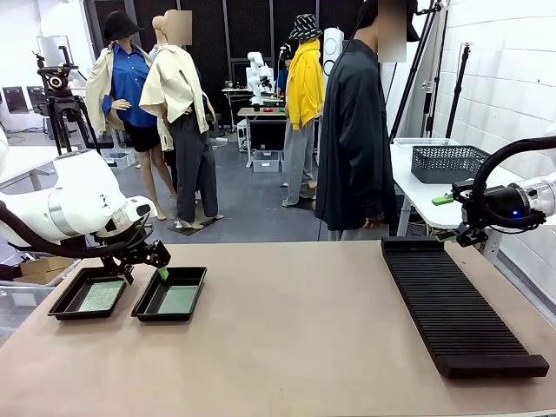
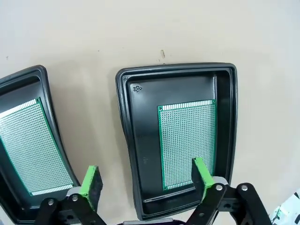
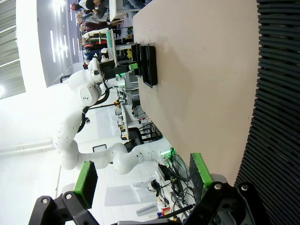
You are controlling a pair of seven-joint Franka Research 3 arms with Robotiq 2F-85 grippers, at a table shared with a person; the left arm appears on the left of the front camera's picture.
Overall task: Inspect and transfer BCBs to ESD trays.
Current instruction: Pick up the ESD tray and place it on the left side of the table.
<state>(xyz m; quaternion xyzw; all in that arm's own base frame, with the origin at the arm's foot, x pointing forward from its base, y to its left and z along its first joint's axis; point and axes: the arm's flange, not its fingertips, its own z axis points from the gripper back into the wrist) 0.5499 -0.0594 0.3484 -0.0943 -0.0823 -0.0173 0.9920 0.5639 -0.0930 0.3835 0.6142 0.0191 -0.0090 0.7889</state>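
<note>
On the far-left of the table (image 1: pixel 287 347), two black trays (image 1: pixel 171 294) are sitting side by side, each with a green circuit board (image 1: pixel 178 300) lying flat on its floor. Left gripper (image 1: pixel 143 265) is hovering just above the gap between the trays, jaws spread wide, gripping nothing. Left wrist view: green pads (image 2: pixel 90 183) are standing apart over the near rim of the one tray (image 2: pixel 177 140); one pad is hanging above the bare table strip between the trays, the other above the near end of that tray's board (image 2: pixel 187 143). That board is sitting toward one long side of the tray floor, flat, clear of both pads. Second tray (image 2: pixel 28 140) is showing at the picture's edge, its own board (image 2: pixel 30 150) lying flat inside.

Right gripper (image 1: pixel 459 236) is hanging at the far-right edge of the table, just beyond the far end of the long black ribbed rack (image 1: pixel 456 304). Right wrist view: fingers (image 3: pixel 200 174) are wide apart with nothing between them, and the rack (image 3: pixel 276 112) is running along one side of the picture. Rack slots are looking bare as far as I can tell.

A person in a dark coat (image 1: pixel 354 139) is standing at the far side of the table, hands not clearly visible.
</note>
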